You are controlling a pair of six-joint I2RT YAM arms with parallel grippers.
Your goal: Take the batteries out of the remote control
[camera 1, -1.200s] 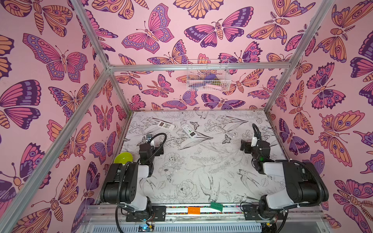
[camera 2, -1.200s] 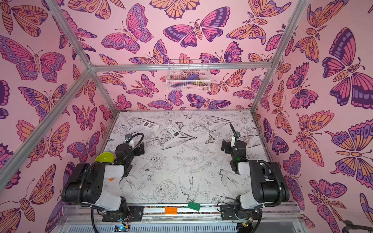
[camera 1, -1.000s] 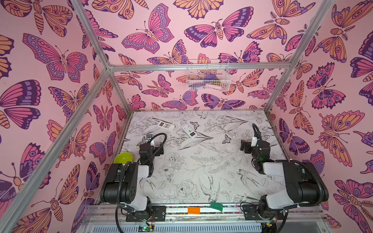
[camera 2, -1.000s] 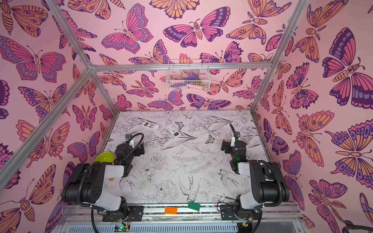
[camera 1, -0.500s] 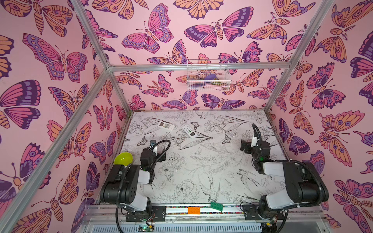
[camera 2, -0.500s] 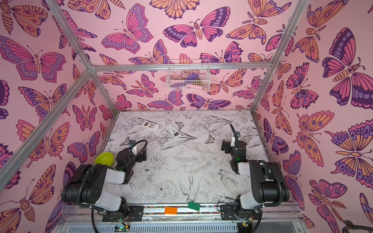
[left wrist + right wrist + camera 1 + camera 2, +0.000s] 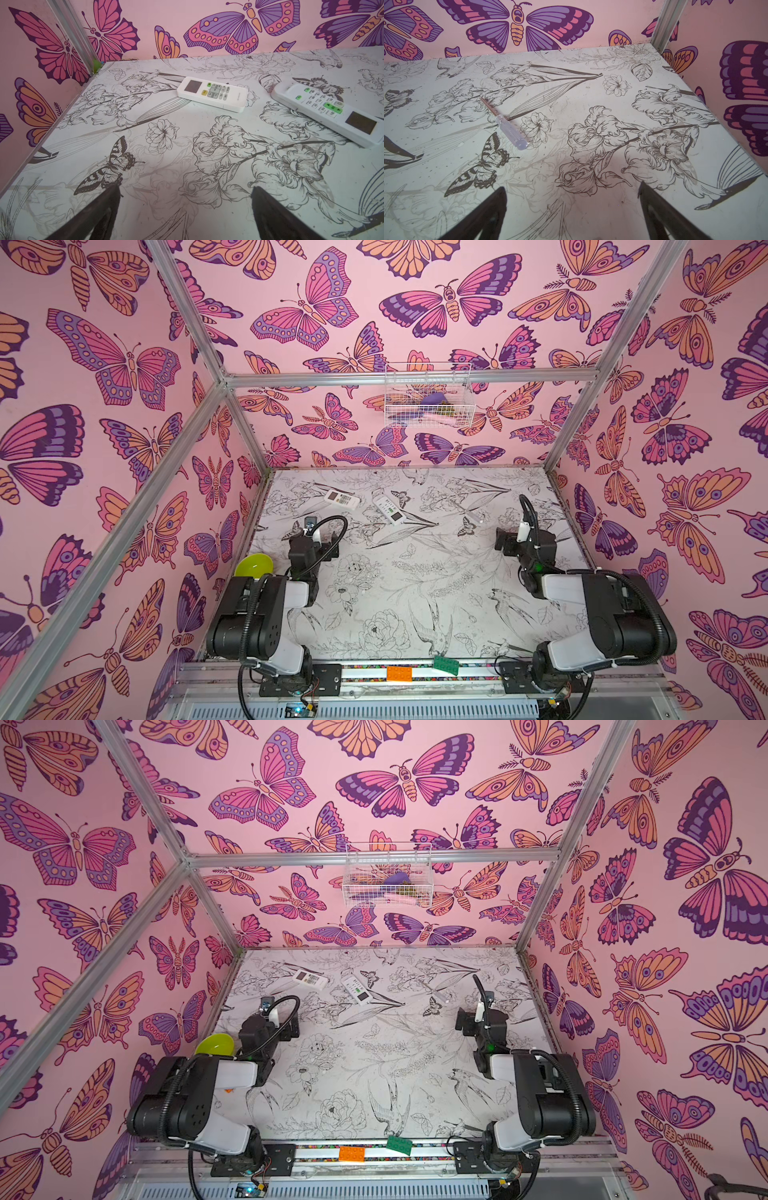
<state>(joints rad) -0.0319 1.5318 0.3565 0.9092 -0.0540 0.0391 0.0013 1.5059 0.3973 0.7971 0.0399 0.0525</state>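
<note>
Two white remote controls lie button side up at the back of the table: one with a yellow button (image 7: 212,94) (image 7: 342,499) (image 7: 309,979) and one with green buttons (image 7: 330,112) (image 7: 389,511) (image 7: 356,989). The batteries are hidden. My left gripper (image 7: 186,189) (image 7: 314,537) hovers open and empty over the table, nearer the front than both remotes and apart from them. My right gripper (image 7: 571,188) (image 7: 519,539) hangs open and empty on the right side, over bare table.
A clear-handled screwdriver (image 7: 508,128) lies on the table ahead of the right gripper. A green bowl (image 7: 253,565) stands by the left wall next to the left arm. A wire basket (image 7: 428,396) hangs on the back wall. Orange (image 7: 399,673) and green (image 7: 446,664) bricks sit on the front rail.
The left arm has shifted a little, and more of the green bowl shows beside it. The right arm and both remotes have not moved.
</note>
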